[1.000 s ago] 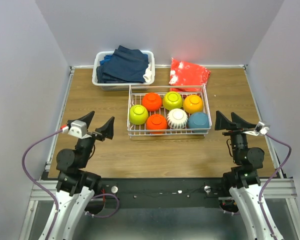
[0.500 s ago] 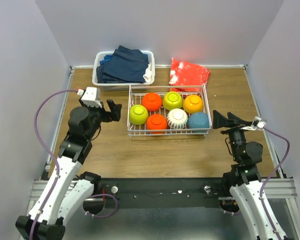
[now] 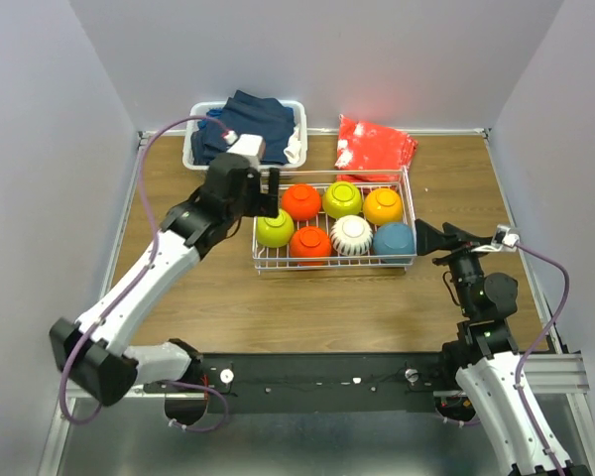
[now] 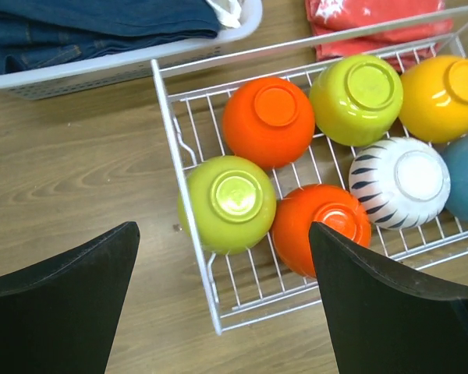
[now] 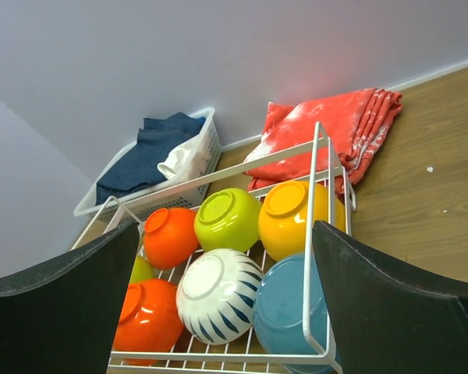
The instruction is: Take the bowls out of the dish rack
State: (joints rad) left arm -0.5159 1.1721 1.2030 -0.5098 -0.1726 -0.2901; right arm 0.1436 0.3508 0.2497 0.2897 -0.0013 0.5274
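The white wire dish rack (image 3: 333,266) holds several upside-down bowls: lime green (image 3: 275,227), red-orange (image 3: 300,201), lime green (image 3: 342,199), yellow-orange (image 3: 383,206), red-orange (image 3: 309,242), white with dark stripes (image 3: 352,235) and teal (image 3: 394,241). My left gripper (image 3: 271,190) hangs open above the rack's left end; in its wrist view the near lime bowl (image 4: 230,201) lies between the fingers, below them. My right gripper (image 3: 431,233) stands open just right of the rack, facing the teal bowl (image 5: 288,308) through the rack's end wall (image 5: 218,356).
A white plastic tub of dark blue clothes (image 3: 244,134) stands behind the rack's left corner, close to my left wrist. A folded red cloth (image 3: 375,145) lies behind the rack on the right. Walls close in the table on three sides.
The left arm has swung from the near left of the table, forward and right, to above the rack's left end. The right gripper has eased slightly left toward the rack.
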